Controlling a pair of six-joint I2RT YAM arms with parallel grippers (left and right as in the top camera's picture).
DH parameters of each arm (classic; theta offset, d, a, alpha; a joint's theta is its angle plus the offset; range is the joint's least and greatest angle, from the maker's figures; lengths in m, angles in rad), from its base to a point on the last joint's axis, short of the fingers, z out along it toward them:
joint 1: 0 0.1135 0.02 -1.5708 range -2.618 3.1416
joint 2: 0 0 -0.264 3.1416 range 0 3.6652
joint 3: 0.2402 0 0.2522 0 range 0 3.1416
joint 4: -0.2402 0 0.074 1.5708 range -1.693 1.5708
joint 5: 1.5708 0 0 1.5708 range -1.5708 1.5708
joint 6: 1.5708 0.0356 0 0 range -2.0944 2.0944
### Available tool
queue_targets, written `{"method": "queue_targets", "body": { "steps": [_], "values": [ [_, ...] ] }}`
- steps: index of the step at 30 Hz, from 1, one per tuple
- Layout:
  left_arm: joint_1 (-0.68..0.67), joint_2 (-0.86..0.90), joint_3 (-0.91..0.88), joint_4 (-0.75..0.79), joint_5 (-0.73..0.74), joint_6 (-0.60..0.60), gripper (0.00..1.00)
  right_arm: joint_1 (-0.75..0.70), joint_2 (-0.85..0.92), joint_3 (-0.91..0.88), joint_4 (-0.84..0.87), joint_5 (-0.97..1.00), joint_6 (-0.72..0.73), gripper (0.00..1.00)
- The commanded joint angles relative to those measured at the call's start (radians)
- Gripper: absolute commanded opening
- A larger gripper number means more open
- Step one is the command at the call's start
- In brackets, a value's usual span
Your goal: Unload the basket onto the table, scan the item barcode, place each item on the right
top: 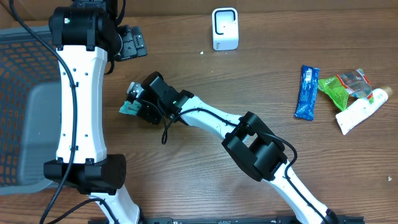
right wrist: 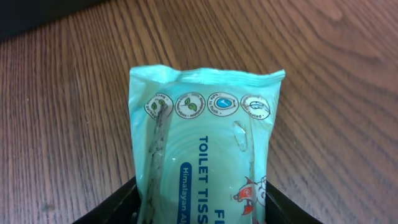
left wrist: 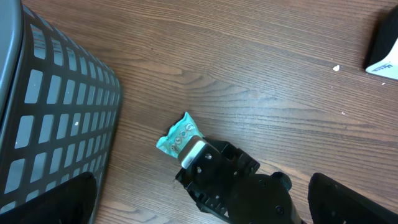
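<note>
Right gripper (right wrist: 200, 190) clamped on a teal plastic pack of toilet tissue (right wrist: 205, 124) lying on the wooden table (top: 249, 74).
A grey mesh basket (top: 15, 93) stood far left; beside it the left gripper (top: 129, 42) hung with jaws wide apart; a white box-shaped scanner (top: 224, 28) stood further right, well apart from the pack.

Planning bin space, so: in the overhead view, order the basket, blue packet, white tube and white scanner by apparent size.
1. basket, by far.
2. blue packet, white tube and white scanner look about alike; not ranked.
</note>
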Motion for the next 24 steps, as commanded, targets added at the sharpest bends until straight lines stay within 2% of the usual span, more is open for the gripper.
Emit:
{"method": "queue_targets", "body": {
  "steps": [1,5,16,22,23,24],
  "values": [
    [-0.001,0.002,0.000,0.002,-0.013,0.016,1.00,-0.010,-0.012,0.021,-0.047,-0.005,0.037,0.52],
    [-0.001,0.002,0.000,0.002,-0.013,0.016,1.00,-0.027,-0.066,0.021,-0.149,-0.005,0.055,0.47],
    [-0.001,0.002,0.000,0.002,-0.013,0.016,0.99,-0.203,-0.164,0.021,-0.548,-0.002,0.361,0.46],
    [-0.001,0.002,0.000,0.002,-0.013,0.016,1.00,-0.350,-0.164,0.021,-0.753,-0.007,0.382,0.47],
    [-0.001,0.002,0.000,0.002,-0.013,0.016,1.00,-0.372,-0.164,0.021,-0.772,-0.018,0.381,0.51],
    [-0.001,0.002,0.000,0.002,-0.013,0.016,1.00,-0.398,-0.165,0.022,-0.795,-0.034,0.377,0.61]
  ]
}}
